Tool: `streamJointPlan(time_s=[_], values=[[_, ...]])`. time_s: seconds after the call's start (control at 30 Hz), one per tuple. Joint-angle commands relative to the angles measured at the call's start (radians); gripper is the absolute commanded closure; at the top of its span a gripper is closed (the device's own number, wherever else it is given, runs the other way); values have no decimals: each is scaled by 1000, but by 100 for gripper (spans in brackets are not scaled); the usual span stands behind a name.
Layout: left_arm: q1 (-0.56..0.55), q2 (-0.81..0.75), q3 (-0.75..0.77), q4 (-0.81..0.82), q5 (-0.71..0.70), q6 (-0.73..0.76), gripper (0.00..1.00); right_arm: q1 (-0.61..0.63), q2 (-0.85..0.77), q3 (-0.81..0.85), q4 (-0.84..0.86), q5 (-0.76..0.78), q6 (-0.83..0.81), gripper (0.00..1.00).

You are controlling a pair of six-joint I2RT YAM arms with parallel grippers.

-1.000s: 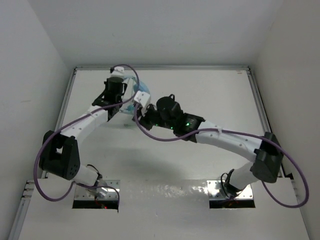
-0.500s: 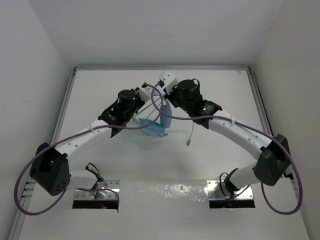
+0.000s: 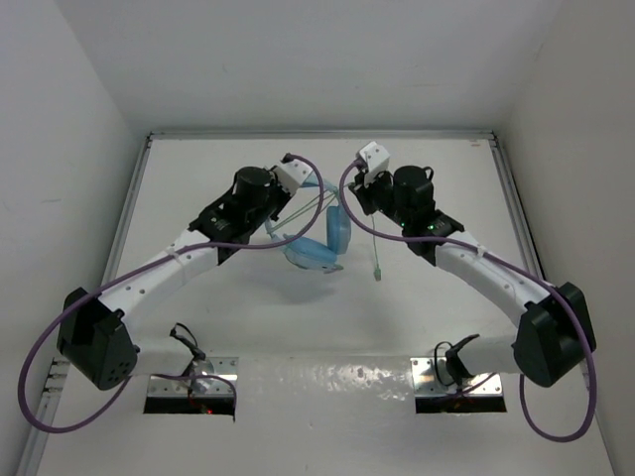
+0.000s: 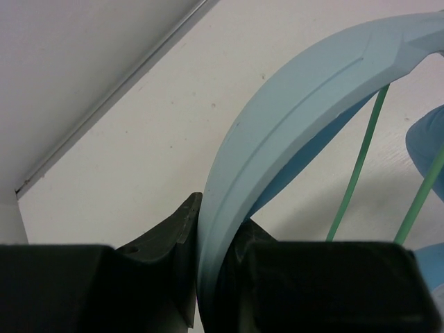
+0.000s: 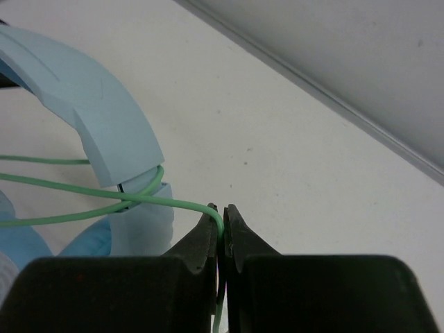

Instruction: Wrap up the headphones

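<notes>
The light blue headphones (image 3: 319,248) hang at the table's middle, ear cups low. My left gripper (image 3: 301,196) is shut on the blue headband (image 4: 298,118), which runs up and to the right from between the jaws in the left wrist view. My right gripper (image 3: 363,208) is shut on the thin pale green cord (image 5: 104,194) just right of the headphones. The cord loops around the headband's end (image 5: 128,173) in two strands, which also show in the left wrist view (image 4: 357,173). Its loose end with the plug (image 3: 378,274) hangs below the right gripper.
White walls enclose the table on three sides, with a metal rail along the back edge (image 3: 317,133). Thick purple robot cables (image 3: 327,177) arch over both wrists. The arm bases (image 3: 193,387) sit at the near edge.
The left arm has carried the headphones from the back left toward the middle. The right gripper has swung right and toward the back edge with the cord, and the plug end now hangs lower right.
</notes>
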Motion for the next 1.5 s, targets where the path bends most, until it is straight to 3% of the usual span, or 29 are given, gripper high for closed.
streamJointPlan(time_s=[0.0, 0.07, 0.2, 0.27, 0.47, 0.7, 1.0, 1.13, 1.37, 1.47], values=[[22, -35, 19, -185, -19, -6, 100, -97, -37, 1, 230, 155, 22, 100], [24, -44, 23, -202, 1, -4, 100, -103, -22, 16, 218, 153, 23, 100], [24, -72, 51, -259, 168, -15, 100, -111, 14, 39, 198, 107, 23, 100], [24, -78, 94, -299, 235, -68, 100, -113, 32, 31, 198, 95, 25, 91], [24, -61, 233, -391, 312, -176, 100, -116, 98, -78, 251, -83, 117, 77], [22, -55, 249, -397, 337, -187, 100, -114, 202, -259, 562, -229, 296, 79], [24, -21, 325, -429, 309, -236, 100, -112, 258, -377, 698, -293, 329, 48], [24, -21, 353, -435, 312, -240, 100, -114, 282, -366, 636, -266, 272, 38], [24, -21, 385, -454, 317, -245, 100, -123, 339, -181, 138, -240, -176, 33], [24, -21, 378, -449, 314, -248, 100, -126, 331, -173, 63, -295, -320, 33]])
